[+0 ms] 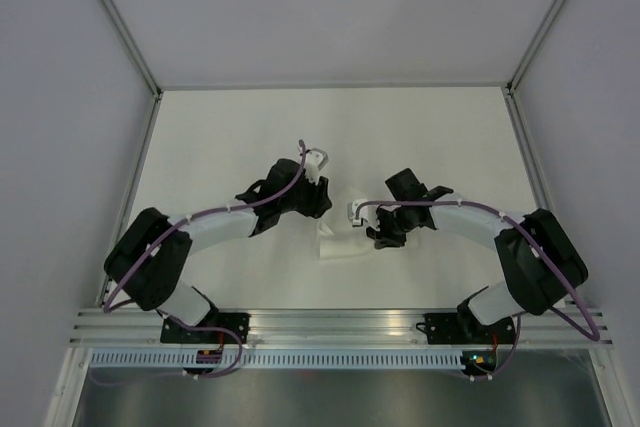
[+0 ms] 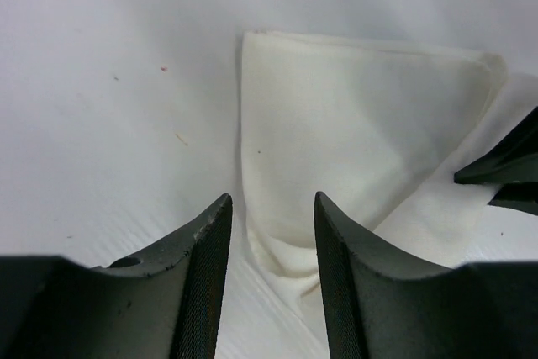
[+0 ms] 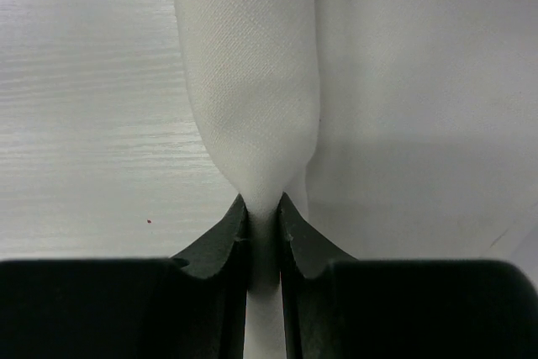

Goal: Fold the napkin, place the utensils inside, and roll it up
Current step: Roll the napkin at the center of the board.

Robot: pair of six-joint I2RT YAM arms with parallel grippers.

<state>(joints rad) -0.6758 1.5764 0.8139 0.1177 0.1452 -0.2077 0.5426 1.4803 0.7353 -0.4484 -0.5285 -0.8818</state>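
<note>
Reaching in from both sides over the table [image 1: 230,147], left gripper [image 1: 322,209] and right gripper [image 1: 370,235] meeting at the napkin [image 1: 338,245], lying folded mid-table. Left wrist: hovering with jaws apart, gripping nothing, napkin's near end lying just past the gap; right gripper's dark fingers [image 2: 504,166] poking in at the right edge. Right wrist: pinching a gathered ridge of napkin between closed jaws, rest of the cloth spreading flat beside.

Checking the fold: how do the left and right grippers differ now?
The black two-finger left gripper stands open, holding nothing; the black right gripper pinches a gathered fold of the white cloth napkin. The left gripper sits at the napkin's left, the right gripper at its right. Both face the napkin.
</note>
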